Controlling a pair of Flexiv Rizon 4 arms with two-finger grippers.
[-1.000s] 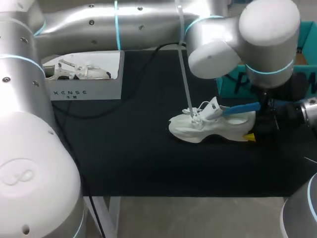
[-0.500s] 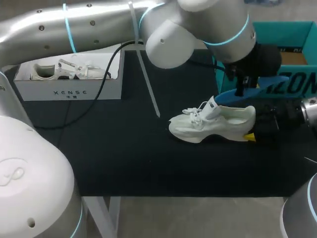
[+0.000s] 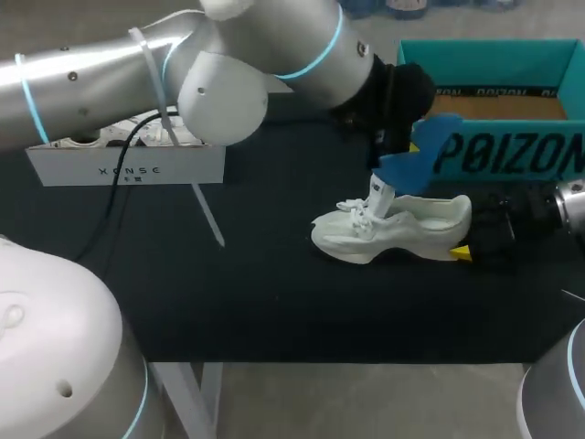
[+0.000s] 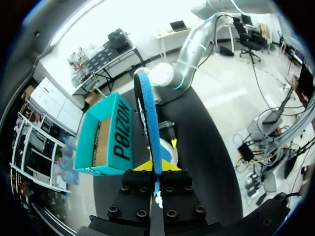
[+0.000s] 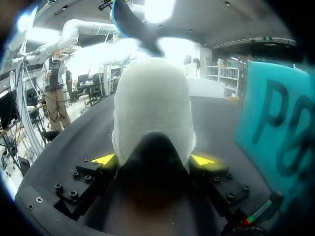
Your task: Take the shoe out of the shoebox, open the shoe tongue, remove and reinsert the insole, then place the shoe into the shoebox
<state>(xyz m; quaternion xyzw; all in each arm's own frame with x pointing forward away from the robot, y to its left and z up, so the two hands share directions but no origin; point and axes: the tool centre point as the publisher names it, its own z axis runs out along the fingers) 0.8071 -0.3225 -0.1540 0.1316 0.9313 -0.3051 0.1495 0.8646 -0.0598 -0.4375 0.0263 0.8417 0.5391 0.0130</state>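
One white chunky-soled sneaker (image 3: 393,230) stands right of the black worktop's (image 3: 256,302) middle. Its long axis runs along the near edge, toe to my left and heel toward the right edge. The right gripper (image 5: 153,160) clamps that heel from both sides. Above the tongue, the left gripper (image 4: 156,167) pinches one flat blue insole (image 3: 419,155). One teal cardboard shoebox (image 3: 512,157) sits at the far right corner, and one white open box (image 3: 128,169) at the far left.

Black tbl (image 3: 274,297) — white box (image 3: 128,170), rear-left
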